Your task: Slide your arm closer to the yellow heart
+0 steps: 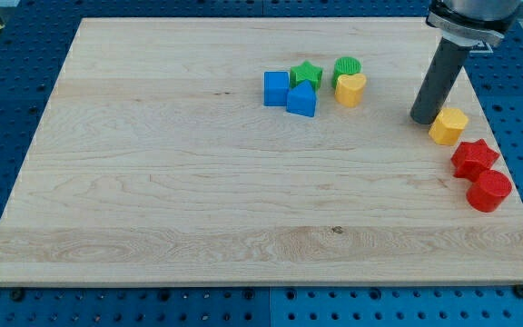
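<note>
my tip right of yellow heart; apart

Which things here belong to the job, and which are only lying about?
Job: my tip; yellow heart block.
Lying about: blue cube; blue block; green star; green cylinder; yellow hexagon; red star; red cylinder.

A single camera is looking down at an angle onto the pale wooden table from beyond its near long edge, taking in almost the whole board and a border of the blue perforated base around it. It is sitting at a middling distance, cropping the dark arm rod at the view's top right
</note>
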`<action>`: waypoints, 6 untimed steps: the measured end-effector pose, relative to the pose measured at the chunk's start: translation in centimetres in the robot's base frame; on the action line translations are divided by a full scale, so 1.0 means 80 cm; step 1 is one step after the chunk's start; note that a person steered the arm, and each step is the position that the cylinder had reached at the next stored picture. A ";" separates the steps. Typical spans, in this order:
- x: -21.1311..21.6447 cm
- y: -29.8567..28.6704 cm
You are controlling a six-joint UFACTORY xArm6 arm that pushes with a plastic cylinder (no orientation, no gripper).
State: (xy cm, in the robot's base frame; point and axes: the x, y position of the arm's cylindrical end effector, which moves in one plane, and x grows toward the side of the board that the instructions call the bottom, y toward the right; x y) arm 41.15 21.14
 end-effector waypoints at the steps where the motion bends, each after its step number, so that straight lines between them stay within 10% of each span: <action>1: 0.017 0.004; 6: -0.010 -0.048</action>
